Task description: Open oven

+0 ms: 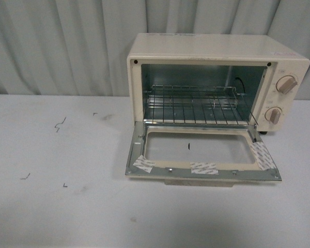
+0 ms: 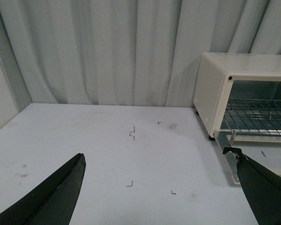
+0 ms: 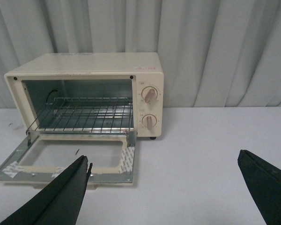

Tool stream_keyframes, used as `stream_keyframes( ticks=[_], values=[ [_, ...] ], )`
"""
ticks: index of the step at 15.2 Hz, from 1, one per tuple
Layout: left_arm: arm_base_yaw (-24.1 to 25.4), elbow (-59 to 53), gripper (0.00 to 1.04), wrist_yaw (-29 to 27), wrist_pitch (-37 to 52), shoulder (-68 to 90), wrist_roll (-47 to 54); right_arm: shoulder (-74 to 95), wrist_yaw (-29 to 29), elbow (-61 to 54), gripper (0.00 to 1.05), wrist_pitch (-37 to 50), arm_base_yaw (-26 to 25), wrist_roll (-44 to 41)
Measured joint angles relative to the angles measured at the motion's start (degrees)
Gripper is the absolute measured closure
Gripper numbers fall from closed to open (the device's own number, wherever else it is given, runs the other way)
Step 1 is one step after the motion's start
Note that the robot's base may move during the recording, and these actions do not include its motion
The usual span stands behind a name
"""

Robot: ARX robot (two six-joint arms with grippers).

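On the white table (image 1: 67, 217), toward its right side against the grey curtain (image 1: 57, 46), stands the oven (image 1: 217, 57), its door (image 1: 201, 152) dropped fully down to lie flat, wire rack (image 1: 196, 106) exposed inside. Two pinkish knobs (image 1: 285, 84) sit on its right panel; the small markings around them are too blurred to read, and no brand name is legible. Strips of tape (image 1: 204, 168) patch the door frame. Both the left gripper (image 2: 159, 187) and right gripper (image 3: 164, 187) are spread wide with nothing between their fingers, well apart from the oven.

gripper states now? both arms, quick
Left gripper: open, holding nothing.
Right gripper: open, holding nothing.
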Motion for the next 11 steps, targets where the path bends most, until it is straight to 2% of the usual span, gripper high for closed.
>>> stream_keyframes(
  ticks=[11],
  values=[
    [0.0, 0.0, 0.07, -0.02, 0.0, 0.0, 0.0, 0.0, 0.0, 0.0, 0.06, -0.11, 0.0, 0.0]
  ],
)
